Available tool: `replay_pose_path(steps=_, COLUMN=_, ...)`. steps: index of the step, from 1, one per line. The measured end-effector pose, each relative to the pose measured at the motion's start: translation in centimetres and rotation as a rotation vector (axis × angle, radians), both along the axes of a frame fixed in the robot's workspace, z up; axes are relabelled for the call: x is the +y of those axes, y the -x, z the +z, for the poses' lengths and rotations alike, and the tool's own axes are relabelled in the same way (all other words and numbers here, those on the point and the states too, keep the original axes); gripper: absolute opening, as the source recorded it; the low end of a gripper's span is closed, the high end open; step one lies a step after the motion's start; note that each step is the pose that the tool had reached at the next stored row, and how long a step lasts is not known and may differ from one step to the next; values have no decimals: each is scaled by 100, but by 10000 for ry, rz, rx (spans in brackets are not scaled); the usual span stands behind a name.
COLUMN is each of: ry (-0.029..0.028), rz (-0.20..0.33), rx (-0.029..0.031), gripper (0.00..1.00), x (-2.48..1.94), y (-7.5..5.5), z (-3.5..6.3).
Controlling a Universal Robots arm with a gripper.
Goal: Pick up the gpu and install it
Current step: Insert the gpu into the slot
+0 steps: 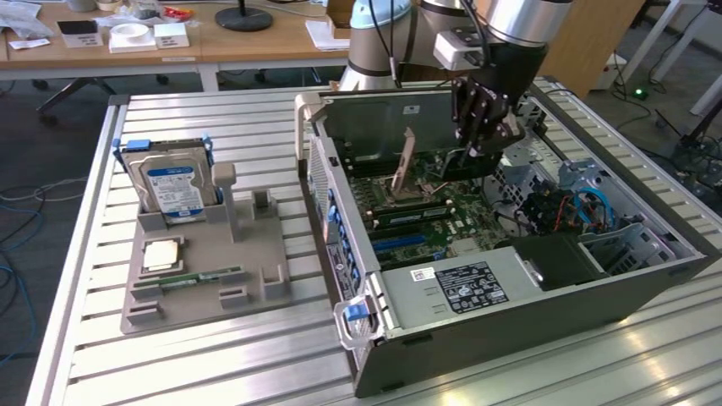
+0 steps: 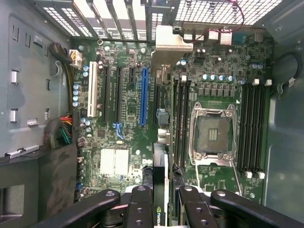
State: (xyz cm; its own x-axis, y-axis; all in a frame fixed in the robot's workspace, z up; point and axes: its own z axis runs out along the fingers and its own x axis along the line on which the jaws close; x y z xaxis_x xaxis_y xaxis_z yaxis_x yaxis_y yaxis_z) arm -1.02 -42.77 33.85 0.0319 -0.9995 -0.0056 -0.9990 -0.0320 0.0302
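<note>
My gripper [image 1: 479, 145] hangs inside the open computer case [image 1: 631, 292], above the motherboard. It is shut on the gpu [image 1: 449, 167], which it holds on edge, with the card's end bracket toward the case's slotted rear wall. In the wrist view the gpu [image 2: 160, 211] runs as a thin dark strip out from between my black fingers [image 2: 141, 205], ending in its silver bracket [image 2: 172, 42]. The card sits just beside the long blue slot [image 2: 144, 97], between that slot and the memory slots. I cannot tell whether its lower edge touches the board.
The empty CPU socket [image 2: 212, 130] lies beside the memory slots. Cable bundles [image 2: 64, 130] hang at one case wall. Outside the case, on the exterior view's left, a grey fixture tray [image 1: 254, 254] holds an upright hard drive [image 1: 169, 182], a CPU [image 1: 161, 254] and a RAM stick [image 1: 203, 277].
</note>
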Motion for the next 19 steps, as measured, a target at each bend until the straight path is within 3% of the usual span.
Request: replay_pose_path(steps=19, ry=1, rz=0, rx=-1, gripper=26, x=-23, y=50, z=-37)
